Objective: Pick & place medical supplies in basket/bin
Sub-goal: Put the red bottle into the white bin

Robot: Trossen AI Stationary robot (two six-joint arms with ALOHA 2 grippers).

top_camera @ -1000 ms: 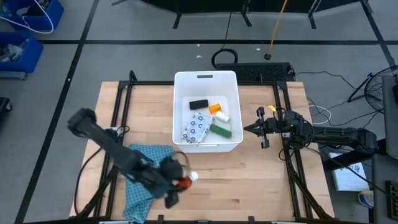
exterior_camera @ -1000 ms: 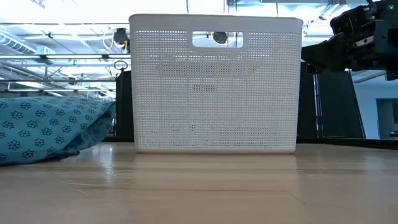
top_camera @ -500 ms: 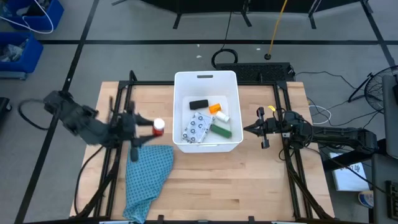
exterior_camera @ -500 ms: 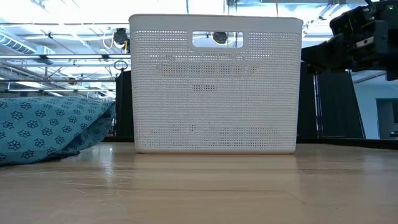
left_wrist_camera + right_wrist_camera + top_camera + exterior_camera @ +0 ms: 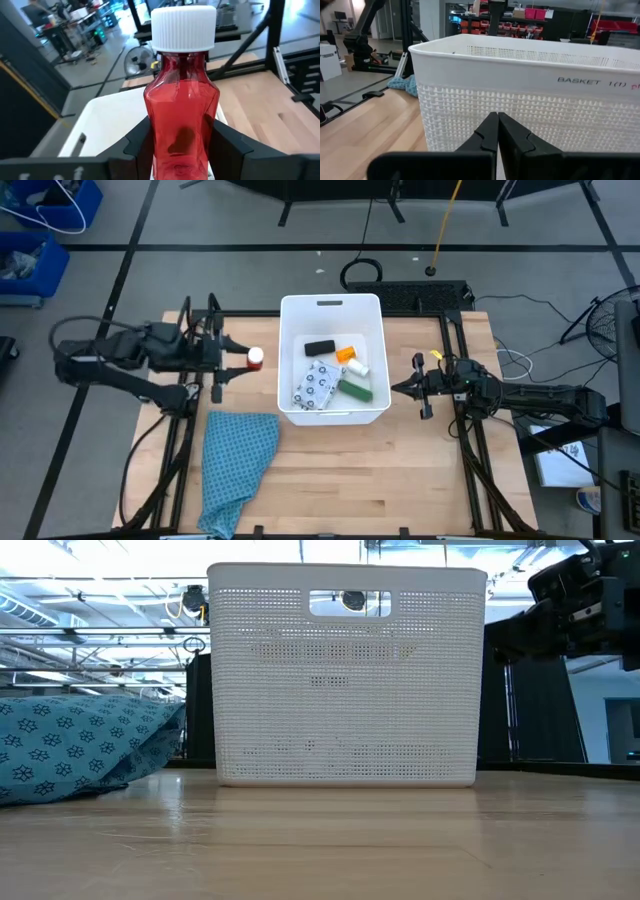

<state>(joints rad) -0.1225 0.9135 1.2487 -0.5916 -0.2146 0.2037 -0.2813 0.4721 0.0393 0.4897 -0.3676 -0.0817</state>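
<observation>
High view: the left gripper (image 5: 236,358) holds the red bottle (image 5: 254,358) upright, cap up, nearer the basket (image 5: 333,306) than before. Left wrist view: fingers (image 5: 140,141) pinch its body. The right gripper (image 5: 397,388), pressed closed, waits beside the basket.

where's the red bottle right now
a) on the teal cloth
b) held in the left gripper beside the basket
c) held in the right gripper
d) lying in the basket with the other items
b: the left gripper is shut on the red bottle, held just outside the basket, and the left wrist view shows its fingers clamping the bottle's sides.
</observation>
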